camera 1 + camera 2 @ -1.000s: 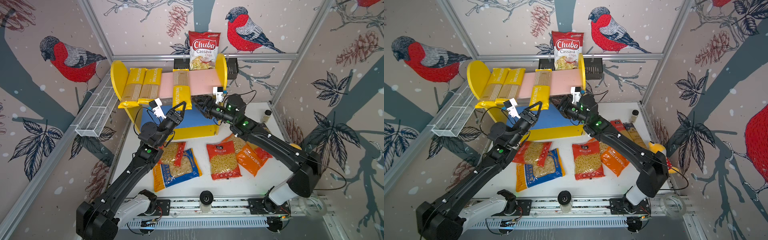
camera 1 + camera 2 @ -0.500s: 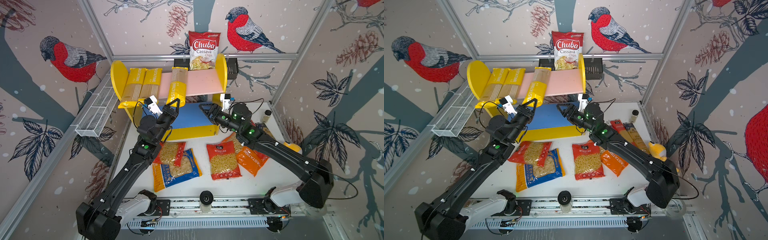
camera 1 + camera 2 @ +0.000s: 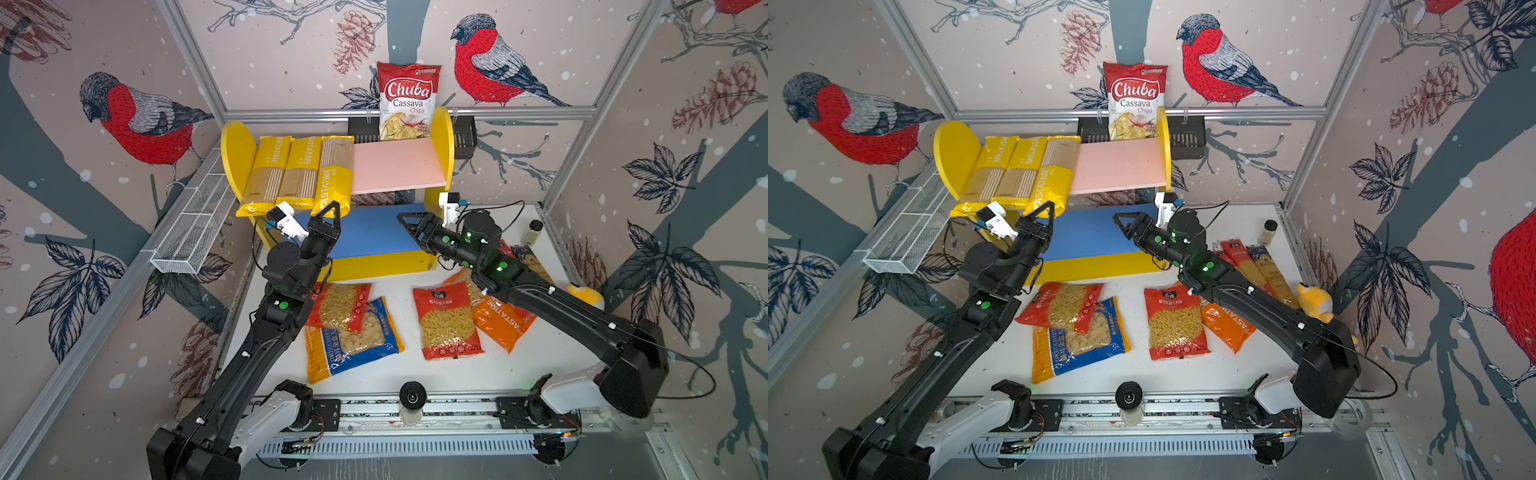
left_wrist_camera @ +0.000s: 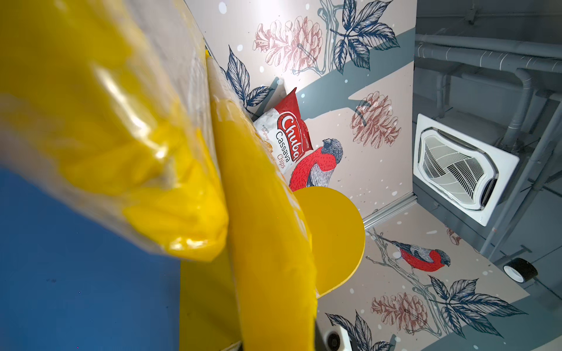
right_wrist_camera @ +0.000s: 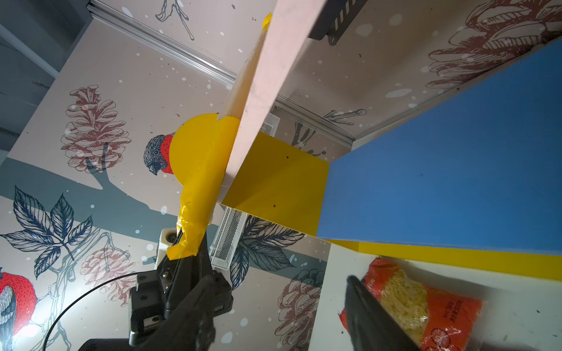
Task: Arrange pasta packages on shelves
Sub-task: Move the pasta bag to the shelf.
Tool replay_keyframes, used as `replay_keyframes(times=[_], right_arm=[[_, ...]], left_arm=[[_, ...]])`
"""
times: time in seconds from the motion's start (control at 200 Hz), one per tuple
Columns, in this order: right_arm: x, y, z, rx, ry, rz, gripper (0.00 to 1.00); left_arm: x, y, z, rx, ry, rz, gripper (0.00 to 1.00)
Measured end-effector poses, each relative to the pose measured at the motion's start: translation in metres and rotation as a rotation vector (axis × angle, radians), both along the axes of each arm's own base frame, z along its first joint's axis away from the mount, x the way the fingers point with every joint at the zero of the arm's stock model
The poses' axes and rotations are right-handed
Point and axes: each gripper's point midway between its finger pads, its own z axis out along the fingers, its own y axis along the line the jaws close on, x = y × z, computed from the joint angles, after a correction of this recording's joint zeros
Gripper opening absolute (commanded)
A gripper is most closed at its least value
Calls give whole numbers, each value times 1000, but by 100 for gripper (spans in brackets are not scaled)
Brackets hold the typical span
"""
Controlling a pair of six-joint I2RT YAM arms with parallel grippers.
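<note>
Three long yellow pasta packages lie side by side at the left of the shelves' pink upper board (image 3: 399, 166), their ends hanging over its front edge. My left gripper (image 3: 332, 210) is shut on the hanging end of the rightmost pack (image 3: 332, 174); the right wrist view shows its yellow flap (image 5: 185, 243) pinched. My right gripper (image 3: 402, 218) is open and holds nothing, in front of the blue lower board (image 3: 370, 228). On the table lie a red bag (image 3: 338, 305), a blue-yellow bag (image 3: 353, 340), a second red bag (image 3: 449, 320) and an orange bag (image 3: 500, 320). Long packs (image 3: 1241, 262) lie behind the right arm.
A Chuba chips bag (image 3: 409, 102) stands in a black basket (image 3: 463, 133) behind the shelves. A white wire basket (image 3: 195, 224) hangs on the left wall. A small bottle (image 3: 532, 232) and a yellow plush toy (image 3: 586, 295) sit at the table's right.
The left gripper shut on the third yellow pack's end and swung it left against the other two. The right gripper drew back from the pack, toward the right of the lower board.
</note>
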Motion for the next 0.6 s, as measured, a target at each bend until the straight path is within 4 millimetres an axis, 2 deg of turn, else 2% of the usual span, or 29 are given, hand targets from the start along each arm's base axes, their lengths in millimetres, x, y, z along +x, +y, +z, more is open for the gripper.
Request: replay_keyframes(times=[0.6], right_arm=[[-3,3,-7,-3,3,9,67]], left_arm=[[28,2,1,0,-31,37,0]])
